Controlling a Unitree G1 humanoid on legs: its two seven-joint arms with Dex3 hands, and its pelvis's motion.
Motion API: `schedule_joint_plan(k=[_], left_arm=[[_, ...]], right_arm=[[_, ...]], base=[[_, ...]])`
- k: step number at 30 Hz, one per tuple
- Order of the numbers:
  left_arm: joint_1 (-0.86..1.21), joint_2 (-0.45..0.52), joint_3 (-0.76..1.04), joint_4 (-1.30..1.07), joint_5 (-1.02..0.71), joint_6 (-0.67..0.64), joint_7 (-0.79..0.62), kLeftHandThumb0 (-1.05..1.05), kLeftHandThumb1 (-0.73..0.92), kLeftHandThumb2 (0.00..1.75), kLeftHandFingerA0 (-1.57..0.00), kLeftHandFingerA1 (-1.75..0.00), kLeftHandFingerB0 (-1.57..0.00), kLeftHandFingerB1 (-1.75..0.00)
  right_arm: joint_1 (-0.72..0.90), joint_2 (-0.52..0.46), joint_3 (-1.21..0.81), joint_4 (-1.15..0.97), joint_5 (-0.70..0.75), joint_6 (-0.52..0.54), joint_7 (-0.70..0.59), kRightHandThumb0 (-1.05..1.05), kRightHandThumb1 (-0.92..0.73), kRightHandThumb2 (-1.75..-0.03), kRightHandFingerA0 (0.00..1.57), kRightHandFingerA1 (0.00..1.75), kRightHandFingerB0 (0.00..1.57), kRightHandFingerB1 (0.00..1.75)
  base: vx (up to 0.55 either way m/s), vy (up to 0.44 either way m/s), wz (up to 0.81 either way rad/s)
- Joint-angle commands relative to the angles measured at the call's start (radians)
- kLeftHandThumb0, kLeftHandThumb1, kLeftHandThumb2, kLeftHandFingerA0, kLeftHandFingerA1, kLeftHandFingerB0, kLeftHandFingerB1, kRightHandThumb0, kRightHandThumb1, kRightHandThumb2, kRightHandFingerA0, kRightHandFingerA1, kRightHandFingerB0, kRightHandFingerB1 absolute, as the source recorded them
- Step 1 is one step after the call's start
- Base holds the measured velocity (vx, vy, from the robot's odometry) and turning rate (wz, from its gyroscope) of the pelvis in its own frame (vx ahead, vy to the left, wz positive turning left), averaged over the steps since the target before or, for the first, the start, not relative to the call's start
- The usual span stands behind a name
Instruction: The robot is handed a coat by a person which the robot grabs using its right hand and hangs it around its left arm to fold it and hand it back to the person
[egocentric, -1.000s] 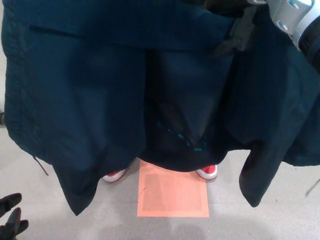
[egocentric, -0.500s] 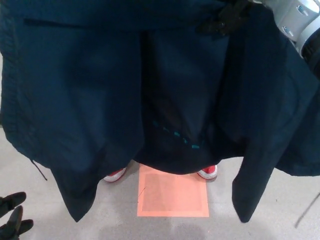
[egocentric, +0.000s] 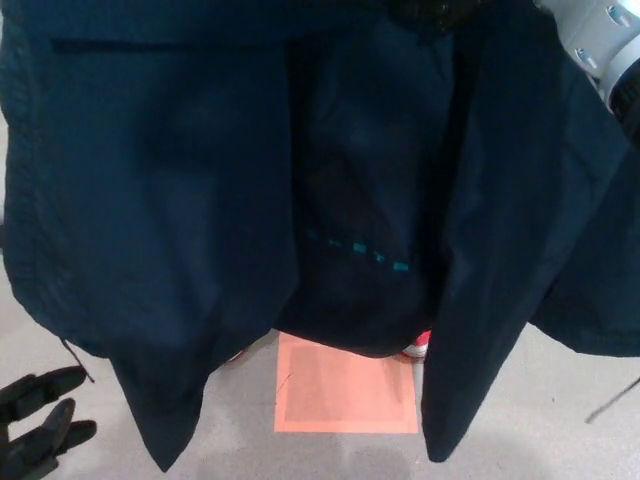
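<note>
the coat (egocentric: 200, 200), dark navy, hangs spread wide across nearly the whole head view, from the top edge down to just above the floor (egocentric: 560, 420). it hangs open at the front: a broad panel fills the left side, a narrower panel drops down the right of the middle to a pointed lower corner, and between them the darker inside of the coat shows. a short row of teal marks (egocentric: 360, 251) runs across that inner cloth. a straight dark slit like a pocket opening (egocentric: 120, 46) sits high on the left panel, and a thin cord (egocentric: 76, 358) dangles from its lower left hem.

at the top edge, right of the middle, the right hand (egocentric: 430, 10) is only a black shape against the dark cloth, right at the coat's upper part; i cannot tell whether it grips the coat or not. the right forearm (egocentric: 610, 40), silver grey with round bolts, comes in at the top right corner, just beside the cloth.

the left hand (egocentric: 40, 428) is low in the bottom left corner, below the coat's hem and apart from it, with its fingers (egocentric: 45, 385) spread and nothing in it.

behind the coat's lower edge, an orange square (egocentric: 345, 395) lies on the pale grey floor. a red and white shoe (egocentric: 420, 346) of a person peeks out under the hem at the square's upper right corner.
</note>
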Motion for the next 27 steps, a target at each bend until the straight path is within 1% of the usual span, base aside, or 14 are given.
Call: schedule_joint_plan(k=[1,6,7,10,11,14,16,19,22,23,24,25,26,27], left_arm=[[0.199,0.001,-0.010,-0.429,-0.211,0.161,-0.267,-0.62,0.63,1.01,-0.44,-0.59,-0.23,-0.48],[0.236,0.025,-0.021,-0.523,-0.229,0.199,-0.306,-0.60,0.66,1.03,-0.41,-0.59,-0.22,-0.49],[0.246,0.040,-0.032,-0.546,-0.231,0.212,-0.337,-0.66,0.83,0.66,-0.44,-0.44,-0.32,-0.38],[0.255,0.047,-0.033,-0.581,-0.253,0.228,-0.370,-0.59,0.65,1.02,-0.43,-0.59,-0.25,-0.50],[0.269,0.053,-0.035,-0.595,-0.259,0.234,-0.383,-0.64,0.82,0.65,-0.46,-0.44,-0.38,-0.40],[0.290,0.070,-0.052,-0.650,-0.285,0.254,-0.448,-0.65,0.83,0.65,-0.48,-0.45,-0.42,-0.41],[0.303,0.093,-0.070,-0.686,-0.297,0.265,-0.499,-0.67,0.85,0.65,-0.43,-0.45,-0.36,-0.40],[0.308,0.114,-0.081,-0.726,-0.322,0.314,-0.534,-0.70,0.84,0.65,-0.42,-0.45,-0.36,-0.41],[0.334,0.140,-0.097,-0.787,-0.364,0.374,-0.587,-0.72,0.84,0.66,-0.38,-0.45,-0.33,-0.40],[0.331,0.146,-0.104,-0.804,-0.374,0.373,-0.603,-0.69,0.67,1.05,-0.36,-0.58,-0.25,-0.51],[0.324,0.149,-0.109,-0.818,-0.381,0.370,-0.614,-0.69,0.67,1.05,-0.36,-0.58,-0.25,-0.51],[0.330,0.160,-0.118,-0.845,-0.381,0.383,-0.614,-0.75,0.84,0.63,-0.41,-0.44,-0.35,-0.39],[0.333,0.166,-0.124,-0.866,-0.382,0.396,-0.610,-0.76,0.82,0.63,-0.42,-0.43,-0.36,-0.39],[0.334,0.170,-0.129,-0.883,-0.385,0.407,-0.606,-0.76,0.82,0.63,-0.42,-0.43,-0.36,-0.39]], right_arm=[[-0.146,0.017,-0.042,0.078,-0.098,-0.134,-0.589,-0.22,-0.76,-0.62,0.80,1.19,0.75,0.94],[-0.195,0.024,-0.020,0.096,-0.124,-0.124,-0.598,-0.23,-0.73,-0.61,0.87,0.99,0.81,0.80],[-0.203,0.038,-0.058,0.103,-0.085,-0.134,-0.605,-0.20,-0.71,-0.62,0.80,1.44,0.68,1.33],[-0.225,0.049,-0.085,0.112,-0.057,-0.136,-0.580,-0.20,-0.71,-0.66,0.77,1.53,0.67,1.38],[-0.222,0.058,-0.106,0.115,-0.036,-0.139,-0.581,-0.18,-0.71,-0.64,0.79,1.67,0.64,1.51],[-0.247,0.070,-0.145,0.129,-0.005,-0.120,-0.550,-0.17,-0.77,-0.68,0.83,1.62,0.67,1.41],[-0.264,0.074,-0.145,0.138,-0.016,-0.109,-0.556,-0.25,-0.81,-0.64,0.95,1.25,0.79,1.13],[-0.287,0.078,-0.150,0.152,-0.024,-0.107,-0.560,-0.24,-0.78,-0.62,1.03,1.08,0.86,0.95],[-0.303,0.086,-0.166,0.160,-0.016,-0.123,-0.560,-0.18,-0.69,-0.66,0.95,1.31,0.86,1.07],[-0.316,0.088,-0.169,0.164,-0.016,-0.125,-0.562,-0.17,-0.69,-0.66,0.88,1.50,0.77,1.23],[-0.331,0.089,-0.168,0.168,-0.021,-0.123,-0.564,-0.17,-0.69,-0.66,0.88,1.50,0.77,1.23],[-0.342,0.097,-0.179,0.170,-0.011,-0.115,-0.560,-0.26,-0.75,-0.66,0.85,1.45,0.76,1.11],[-0.352,0.101,-0.187,0.172,-0.006,-0.113,-0.555,-0.31,-0.81,-0.64,0.92,1.12,0.80,0.88],[-0.361,0.102,-0.193,0.175,-0.005,-0.113,-0.550,-0.31,-0.81,-0.64,0.92,1.12,0.80,0.88]], base=[[0.00,0.000,0.00],[0.00,0.000,0.00],[0.00,0.000,0.00],[0.00,0.000,0.00],[0.00,0.000,0.00],[0.00,0.000,0.00],[0.00,0.000,0.00],[0.00,0.000,0.00],[0.00,0.000,0.00],[0.00,0.000,0.00],[0.00,0.000,0.00],[0.00,0.000,0.00],[0.00,0.000,0.00],[0.00,0.000,0.00]])
